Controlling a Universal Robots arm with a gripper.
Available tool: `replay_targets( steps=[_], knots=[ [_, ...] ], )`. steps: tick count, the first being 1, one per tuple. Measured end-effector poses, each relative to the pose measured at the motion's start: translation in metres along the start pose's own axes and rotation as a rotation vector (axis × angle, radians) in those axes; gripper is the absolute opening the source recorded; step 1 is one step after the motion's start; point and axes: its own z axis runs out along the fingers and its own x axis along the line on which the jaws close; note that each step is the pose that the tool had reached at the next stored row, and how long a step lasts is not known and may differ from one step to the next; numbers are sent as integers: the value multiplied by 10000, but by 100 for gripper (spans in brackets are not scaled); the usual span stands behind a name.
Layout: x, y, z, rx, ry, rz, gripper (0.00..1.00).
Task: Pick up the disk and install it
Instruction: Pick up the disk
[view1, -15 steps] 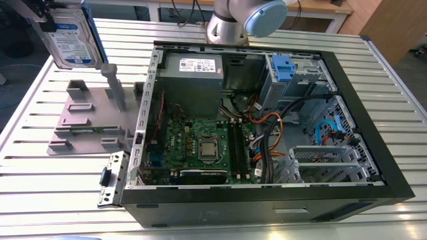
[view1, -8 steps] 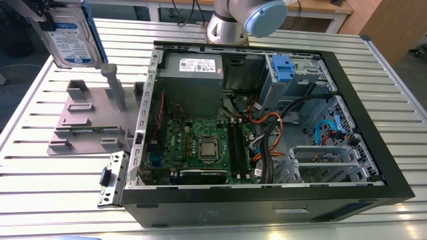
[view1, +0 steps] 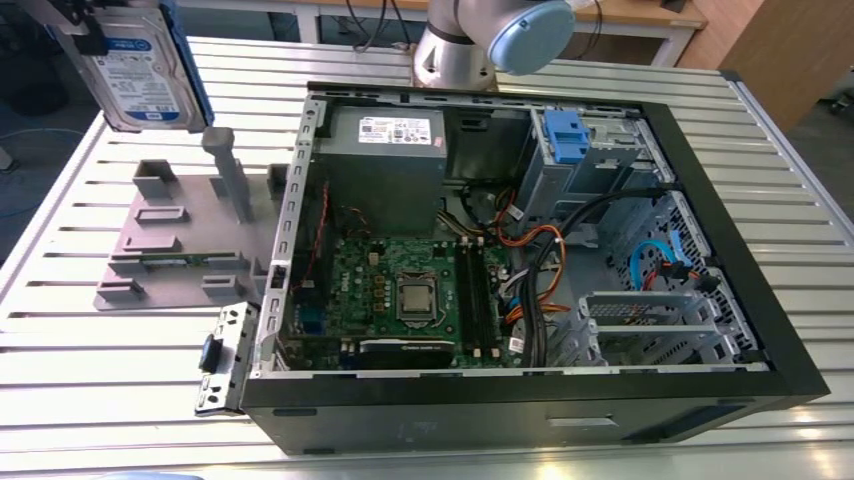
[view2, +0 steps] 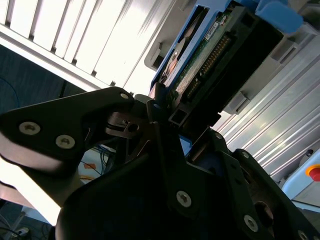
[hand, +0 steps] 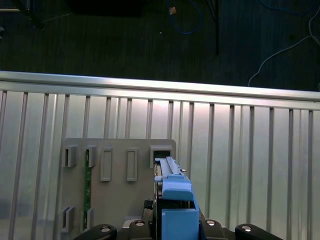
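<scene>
The disk (view1: 140, 70), a silver drive with a white and blue label in a blue bracket, hangs upright in the air over the table, at the exterior view's left. It is above and behind the grey fixture plate (view1: 187, 240). My gripper (view2: 165, 117) is shut on one end of the disk (view2: 220, 55), its black fingers (view2: 75, 125) clamped on the edge by the circuit board. In the first wrist view the disk's blue bracket (hand: 172, 200) sticks out from the gripper (hand: 172, 226) over the fixture plate (hand: 120, 200).
An open computer case (view1: 747, 250) lies on the slatted metal table (view1: 80, 380), with motherboard (view1: 400, 285), power supply (view1: 387, 150) and cables exposed. A drive bay with a blue clip (view1: 567, 135) sits at its far side. The arm's base (view1: 461, 50) stands behind the case.
</scene>
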Motion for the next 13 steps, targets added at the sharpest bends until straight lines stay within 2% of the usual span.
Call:
replay_targets(
  steps=[13],
  knots=[
    [-1, 1, -26, 0, 0, 0, 37]
  ],
)
